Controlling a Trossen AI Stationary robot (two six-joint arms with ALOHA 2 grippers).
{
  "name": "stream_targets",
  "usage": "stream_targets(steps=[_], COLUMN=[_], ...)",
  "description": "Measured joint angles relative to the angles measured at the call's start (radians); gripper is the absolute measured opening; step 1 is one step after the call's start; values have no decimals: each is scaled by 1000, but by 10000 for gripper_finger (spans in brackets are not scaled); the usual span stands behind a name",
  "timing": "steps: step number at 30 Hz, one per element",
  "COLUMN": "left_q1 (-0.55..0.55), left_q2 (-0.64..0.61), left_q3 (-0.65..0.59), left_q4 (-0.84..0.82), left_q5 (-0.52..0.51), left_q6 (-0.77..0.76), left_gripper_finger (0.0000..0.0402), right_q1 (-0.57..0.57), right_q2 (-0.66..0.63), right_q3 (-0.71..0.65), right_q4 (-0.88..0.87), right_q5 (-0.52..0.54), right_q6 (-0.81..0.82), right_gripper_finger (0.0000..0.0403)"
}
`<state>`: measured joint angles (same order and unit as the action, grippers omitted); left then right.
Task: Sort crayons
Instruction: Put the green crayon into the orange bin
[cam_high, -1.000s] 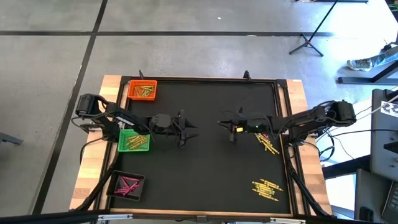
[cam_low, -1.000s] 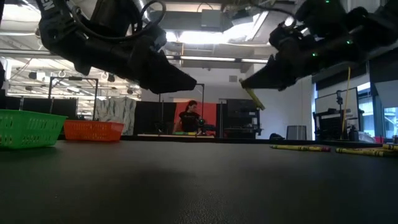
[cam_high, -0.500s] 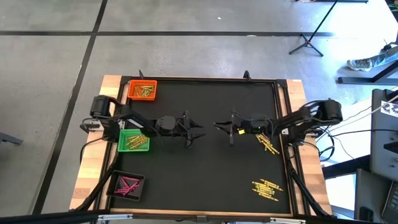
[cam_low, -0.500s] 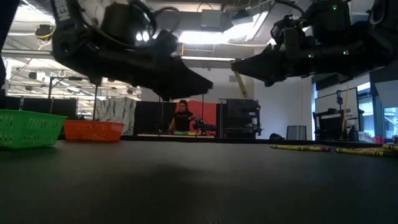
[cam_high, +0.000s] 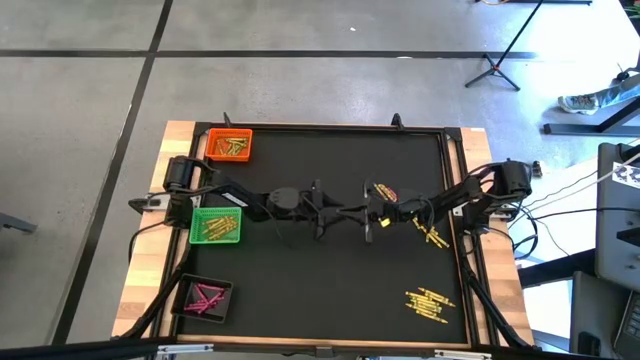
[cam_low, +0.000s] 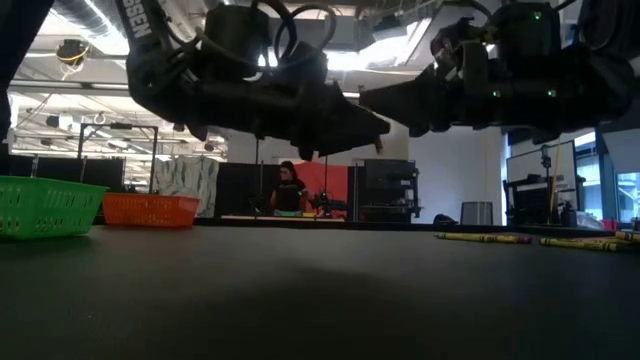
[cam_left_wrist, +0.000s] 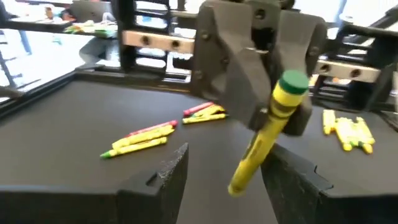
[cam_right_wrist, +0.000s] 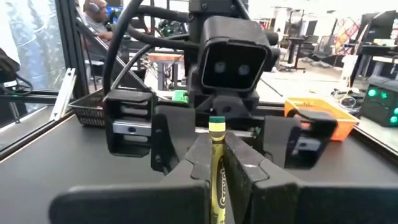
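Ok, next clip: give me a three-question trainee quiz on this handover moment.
1. True or false: the right gripper is shut on a yellow crayon.
2. How do the left gripper's jaws stand? A) open around the crayon B) shut on it C) out of view
3. Fill in: in the high view, the tray nearest the left arm, holding yellow crayons, is the ____ tray.

Key: 1 true, the crayon is clamped between the right gripper's fingers. 2 A, the left fingers stand either side of it, not closed. 3 green.
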<state>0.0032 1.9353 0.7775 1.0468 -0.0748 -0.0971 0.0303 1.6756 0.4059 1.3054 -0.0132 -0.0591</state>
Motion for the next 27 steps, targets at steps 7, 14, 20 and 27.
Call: stream_targets(steps=[7, 14, 20, 27], left_q1=[-23, -31, -31, -31], left_q2=[0, 0, 0, 0], left_q3=[9, 9, 8, 8], left_q4=[-6, -6, -6, -30], left_q5=[19, -13, -14, -14], left_q6=[54, 82, 103, 103], left_gripper_finger=[152, 61, 8, 13], right_q1=[3, 3, 3, 3], right_q2=[0, 0, 0, 0], right_q3=[3, 3, 3, 3], right_q4=[3, 2, -1, -2], right_q5=[1, 0, -11, -40], right_q6=[-22, -22, 47, 47], right_gripper_finger=[19, 19, 19, 59])
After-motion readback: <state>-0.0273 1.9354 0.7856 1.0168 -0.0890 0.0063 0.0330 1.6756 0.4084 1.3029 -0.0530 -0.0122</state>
